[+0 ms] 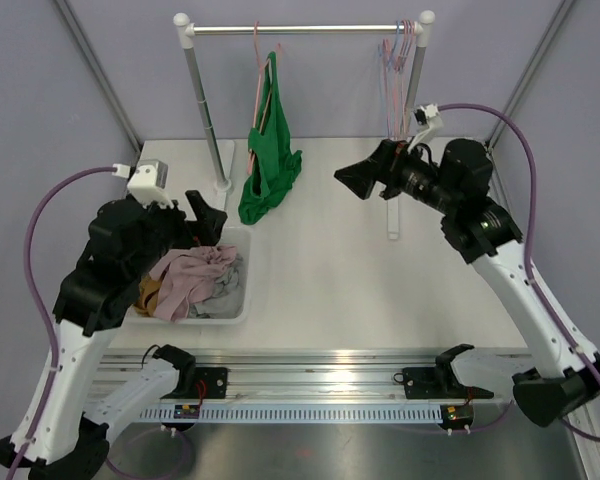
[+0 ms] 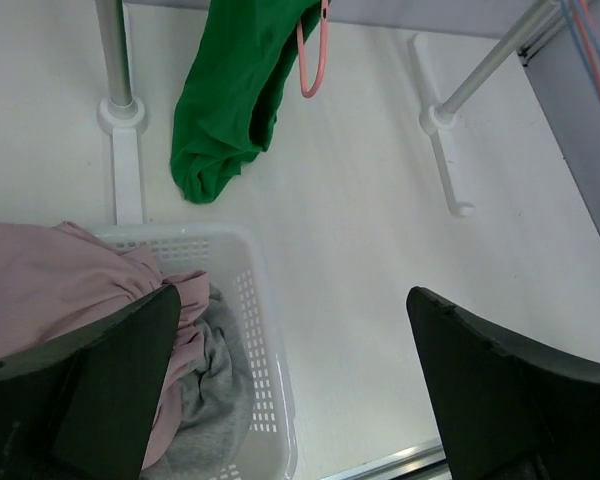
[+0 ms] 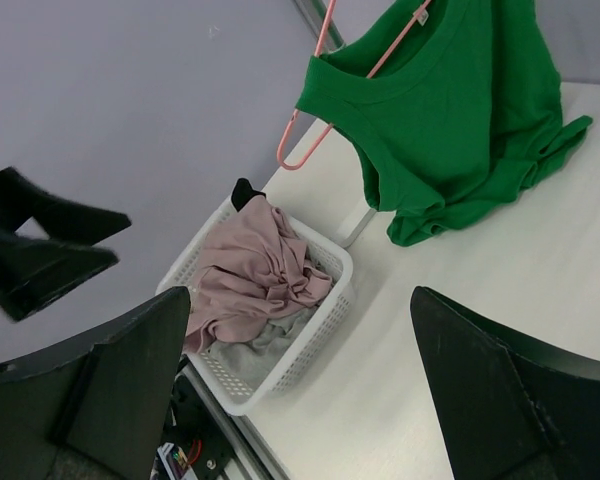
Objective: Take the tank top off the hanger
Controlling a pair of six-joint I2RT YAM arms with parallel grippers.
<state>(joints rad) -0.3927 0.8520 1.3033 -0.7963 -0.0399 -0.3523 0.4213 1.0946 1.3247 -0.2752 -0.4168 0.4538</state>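
Green tank top [image 1: 270, 165] hung from a pink hanger [image 1: 261, 75] hooked on the rail [image 1: 300, 30] of the clothes rack, left of the rail's middle. The garment drooped crooked. In the right wrist view one curved end of the hanger stuck out through the neck opening. Its lower end sat bunched down at the bench [image 1: 360, 280], just beside the foot of the rack's left post [image 1: 206, 110]. Left fingers [image 1: 205, 215] were spread wide and empty, poised over the far end of a white basket [image 1: 242, 290]. From there the tank top lay ahead and a little to the right, past the basket's rim and apart from both fingers. Nothing sat between the fingers in the left wrist view but the basket corner, the garments in it and bare bench. Right fingers [image 1: 358, 180] were also spread wide and empty. They were held in the air over the bench, tips aimed left toward the tank top. The garment hung to their left at about the same depth, with a clear gap between, no contact. The basket held a crumpled dusty-pink garment [image 1: 190, 275] on top of a grey garment [image 1: 225, 295]. A cluster of spare hangers [image 1: 400, 50] hung at the rail's right end, above the right arm.
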